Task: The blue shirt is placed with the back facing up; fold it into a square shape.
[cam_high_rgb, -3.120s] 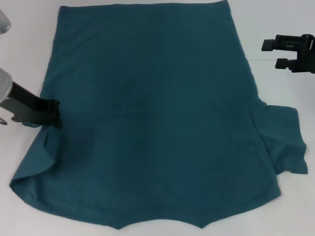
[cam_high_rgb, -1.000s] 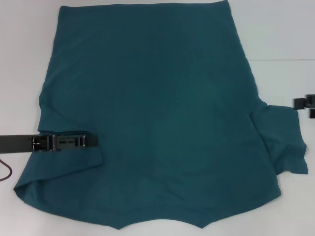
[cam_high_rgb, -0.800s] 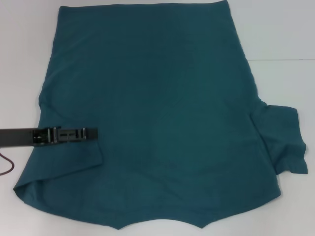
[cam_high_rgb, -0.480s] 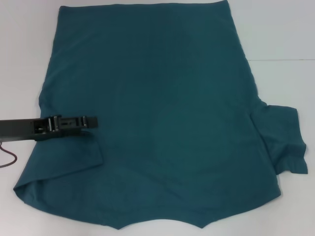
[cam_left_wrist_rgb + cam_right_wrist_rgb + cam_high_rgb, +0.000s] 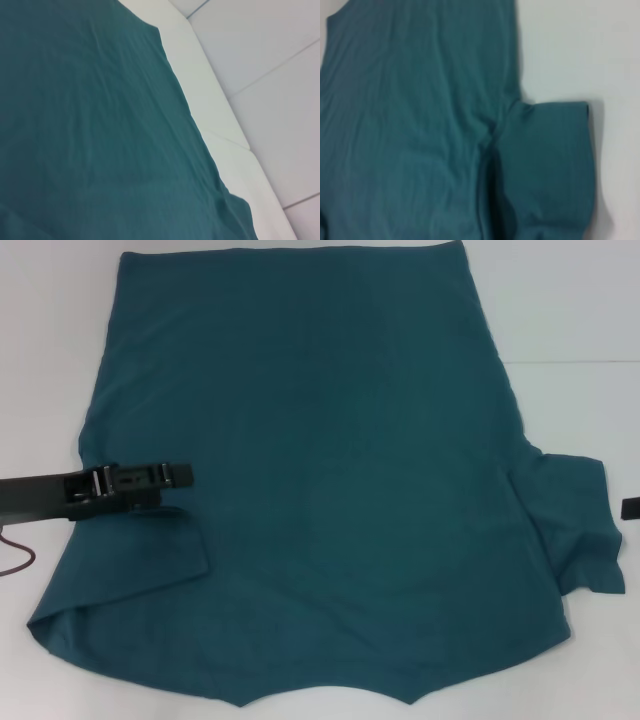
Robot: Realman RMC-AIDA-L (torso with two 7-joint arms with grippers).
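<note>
The blue shirt [image 5: 330, 490] lies flat on the white table, plain side up, with its hem at the far side. Its left sleeve [image 5: 140, 560] is folded inward over the body, and its right sleeve [image 5: 575, 530] is spread out to the side. My left gripper [image 5: 186, 485] reaches in from the left, just beyond the folded sleeve and above the cloth, open and holding nothing. Only a black tip of my right gripper [image 5: 631, 507] shows at the right edge, beside the right sleeve. The left wrist view shows the shirt [image 5: 90, 125]. The right wrist view shows the spread sleeve [image 5: 545, 165].
The white table [image 5: 560, 300] has bare surface on both sides of the shirt. A thin red cable [image 5: 15, 560] hangs by my left arm. In the left wrist view the table's edge [image 5: 215, 100] runs close to the shirt, with the tiled floor [image 5: 270, 60] beyond.
My left gripper drew the left sleeve inward over the shirt, let it go and moved toward the far side. My right gripper dropped to the right edge beside the right sleeve.
</note>
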